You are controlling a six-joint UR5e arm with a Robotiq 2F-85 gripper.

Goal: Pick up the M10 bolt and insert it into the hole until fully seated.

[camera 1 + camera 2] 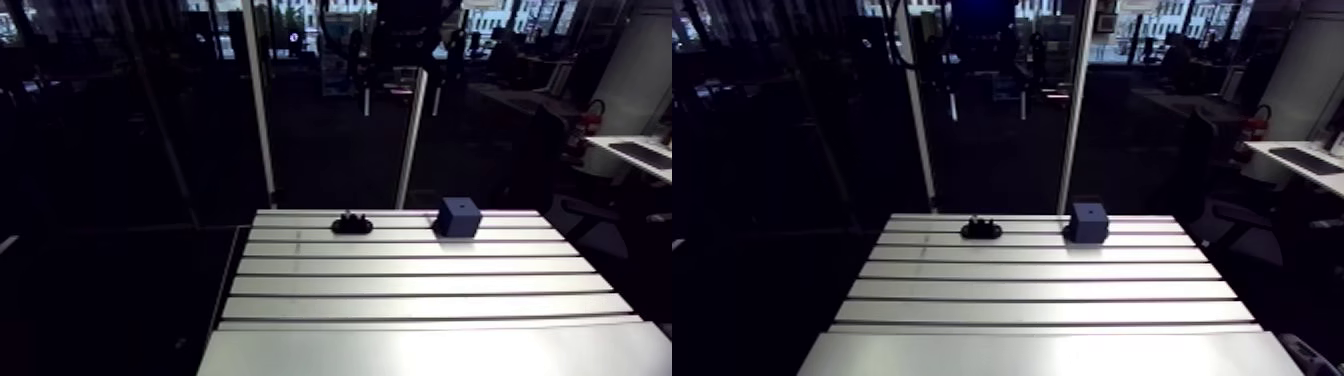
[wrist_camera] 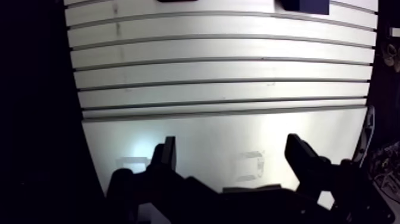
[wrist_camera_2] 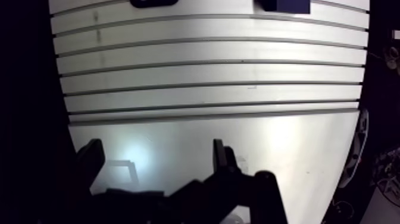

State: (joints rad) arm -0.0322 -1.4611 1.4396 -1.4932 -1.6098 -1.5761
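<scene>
Left of the blue block, in line with it on the desk: a small black holder with, seemingly, the M10 bolt standing in it, too small to read well. Probably steel: stiff, dense for its size, smooth enough to slip; best pinched across the head or upper shank and kept upright. Well short of the block, over bare desk: pincer spread wide, holding nothing. On the block's top face: a dark dot, presumably the hole.

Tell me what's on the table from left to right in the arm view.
Low black holder, probably with the bolt → blue block with a hole on top, both near the far edge of the table.
</scene>
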